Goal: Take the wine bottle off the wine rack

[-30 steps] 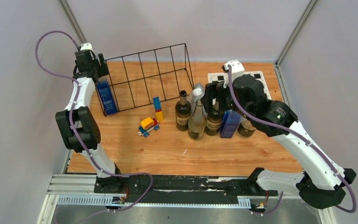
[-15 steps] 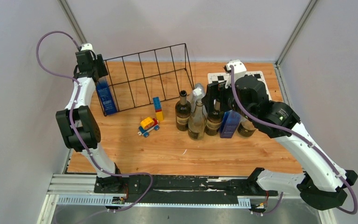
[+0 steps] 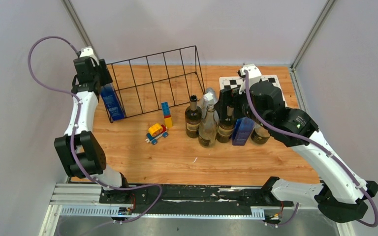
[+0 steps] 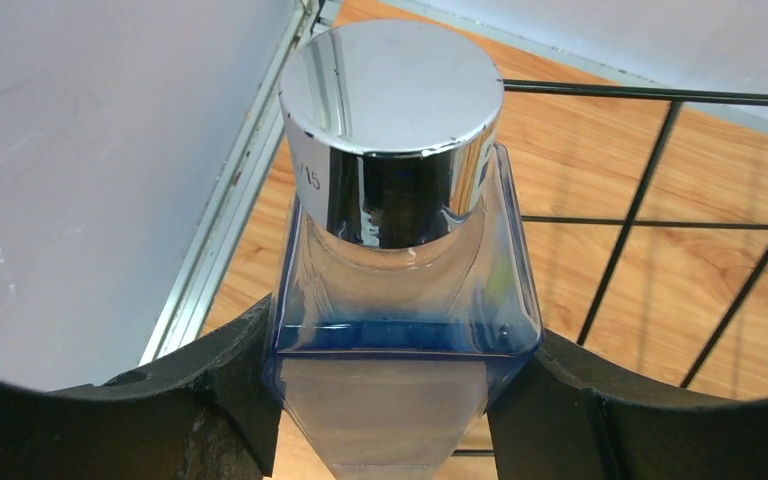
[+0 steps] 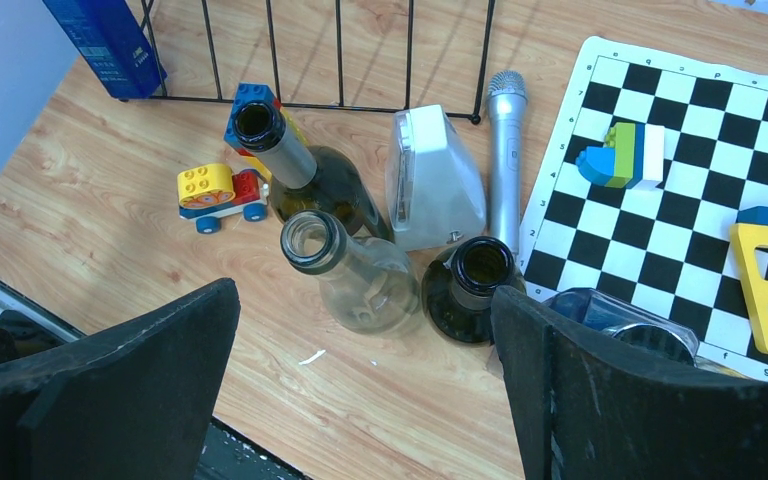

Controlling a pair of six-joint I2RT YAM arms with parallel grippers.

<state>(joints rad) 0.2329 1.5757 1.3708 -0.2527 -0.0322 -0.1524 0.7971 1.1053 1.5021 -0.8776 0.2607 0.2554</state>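
A wooden table (image 3: 187, 157) sits between grey walls (image 3: 202, 29). The black wire wine rack (image 3: 157, 81) stands at the back. The left gripper (image 4: 390, 385) pinches the blue square bottle (image 4: 400, 300) at the rack's left end. The right gripper (image 5: 365, 340) hangs spread wide over open glass bottles (image 5: 355, 280)

"What sort of place was it?"

"A robotics lab, a small test cell. A left arm (image 3: 80, 115) and a right arm (image 3: 327, 157), both trailing purple cables (image 3: 38, 43), were bolted to an aluminium rail (image 3: 78, 199) at the near edge of a wood-grain counter (image 3: 226, 162). Plain pale panels (image 3: 202, 27) on metal posts (image 3: 75, 20) closed it in."

"Anything else?"

"The props. Right of the wine rack (image 3: 165, 52) stood open bottles (image 3: 193, 120) and a chessboard mat (image 5: 700, 130). In front of it sat toy bricks (image 3: 166, 114) and a toy car (image 3: 156, 132)."
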